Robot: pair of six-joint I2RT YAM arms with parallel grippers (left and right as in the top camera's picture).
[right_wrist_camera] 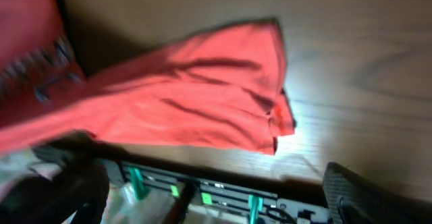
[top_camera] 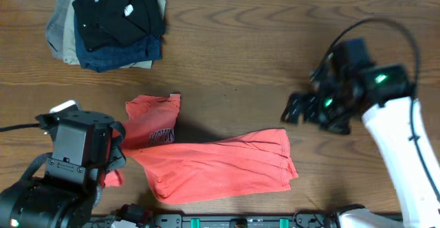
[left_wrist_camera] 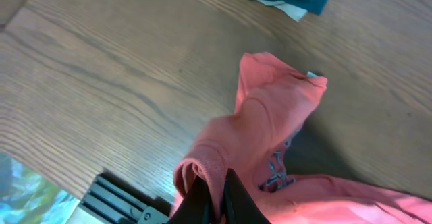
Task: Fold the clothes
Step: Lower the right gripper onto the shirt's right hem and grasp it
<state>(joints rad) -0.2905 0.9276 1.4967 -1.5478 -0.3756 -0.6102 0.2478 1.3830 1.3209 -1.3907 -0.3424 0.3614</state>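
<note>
From overhead, the coral-red T-shirt (top_camera: 206,159) lies crumpled on the table (top_camera: 247,42), near its front edge. The lettered chest is toward the left and the lower body trails off to the right. The left arm (top_camera: 75,145) covers the shirt's left edge. The right pincer (top_camera: 295,109) hangs to the right of the cloth, apart from it, with its fingers spread and nothing between them. A pile of folded dark and tan garments (top_camera: 110,22) sits well apart at the far left corner. In the left wrist view, the left pincer (left_wrist_camera: 216,197) is clamped on a bunched fold of the shirt and holds it up off the wood. The fabric rises in a ridge toward the neck, where a small white label (left_wrist_camera: 312,74) shows, and part of the lettering (left_wrist_camera: 273,173) shows beside the ridge. In the right wrist view, the hem end of the shirt lies loosely doubled and wrinkled on the table. That pincer's dark fingers stand wide apart at the bottom corners of the picture, clear of the cloth. The step in hand appears to be straightening the shirt before any fold, with only one side gripped. The next move probably calls for the right pincer to come down on a hem corner and close on a single layer, so the two arms can draw the shirt flat.
</note>
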